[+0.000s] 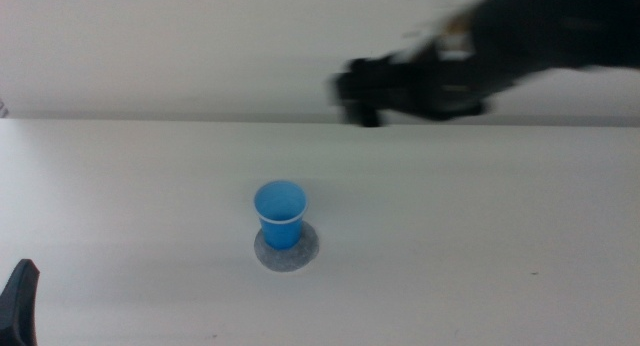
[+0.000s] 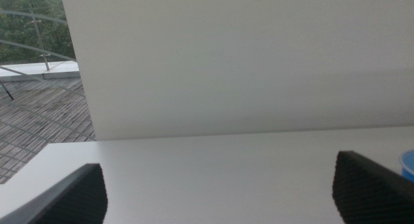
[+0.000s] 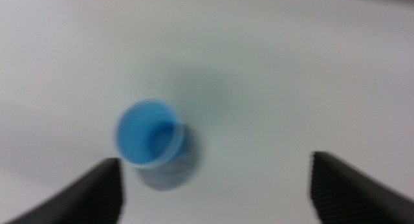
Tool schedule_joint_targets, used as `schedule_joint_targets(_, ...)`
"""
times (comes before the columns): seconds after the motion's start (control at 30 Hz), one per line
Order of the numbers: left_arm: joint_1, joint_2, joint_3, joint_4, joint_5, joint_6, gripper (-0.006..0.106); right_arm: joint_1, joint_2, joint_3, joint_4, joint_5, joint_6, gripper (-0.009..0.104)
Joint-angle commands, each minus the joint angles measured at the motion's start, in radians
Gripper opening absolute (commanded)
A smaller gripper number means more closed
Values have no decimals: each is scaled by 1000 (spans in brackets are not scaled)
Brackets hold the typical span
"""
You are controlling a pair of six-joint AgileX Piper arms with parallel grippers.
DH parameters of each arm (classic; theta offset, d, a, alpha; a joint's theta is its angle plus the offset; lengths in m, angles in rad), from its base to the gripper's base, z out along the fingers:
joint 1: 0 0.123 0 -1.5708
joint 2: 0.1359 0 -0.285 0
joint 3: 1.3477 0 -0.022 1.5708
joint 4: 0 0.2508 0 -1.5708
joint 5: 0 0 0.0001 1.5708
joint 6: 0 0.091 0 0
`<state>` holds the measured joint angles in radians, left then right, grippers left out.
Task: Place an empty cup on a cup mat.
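Observation:
The blue cup stands upright on the grey speckled cup mat near the middle of the table. In the right wrist view the cup is seen from above, empty, with the mat under it. My right gripper is high above the table's far side, blurred, well clear of the cup; its jaws are wide apart and empty. My left gripper waits at the bottom left corner, jaws open; the cup's edge shows beside one jaw.
The white table ends at a white back wall. A window with an outdoor deck shows in the left wrist view beyond the table's corner.

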<state>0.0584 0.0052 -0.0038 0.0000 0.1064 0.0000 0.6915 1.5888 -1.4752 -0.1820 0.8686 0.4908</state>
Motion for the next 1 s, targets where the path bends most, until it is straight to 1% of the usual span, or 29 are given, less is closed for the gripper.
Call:
schedule_joint_targets(0.0,-8,-42,41,0,-12,0,94,-67,-187,215,-26,-125,-95,89)
schedule_joint_targets(0.03,-8,-42,41,0,-12,0,94,-102,-276,309,-26,-183,-126,93)
schedule_joint_targets(0.17,-8,-42,41,0,-12,0,94,-263,-615,634,-17,-390,-222,93)
schedule_joint_targets(0.23,-8,-42,41,0,-12,0,94,-357,-777,789,18,-474,-274,93)
schedule_joint_targets(0.3,-8,-42,41,0,-12,0,94,-437,-908,917,61,-523,-369,93)
schedule_joint_targets(0.43,-8,-42,41,0,-12,0,94,-559,-1134,1096,134,-615,-559,93)
schedule_joint_targets(0.53,-8,-42,41,0,-12,0,94,-591,-1270,1185,164,-647,-632,93)
schedule_joint_targets(0.83,-8,-42,41,0,-12,0,94,-594,-1578,1355,164,-695,-614,93)
schedule_joint_targets(0.9,-8,-42,41,0,-12,0,94,-594,-1627,1386,164,-695,-614,93)
schedule_joint_targets(0.97,-8,-42,41,0,-12,0,94,-594,-1622,1415,164,-706,-614,93)
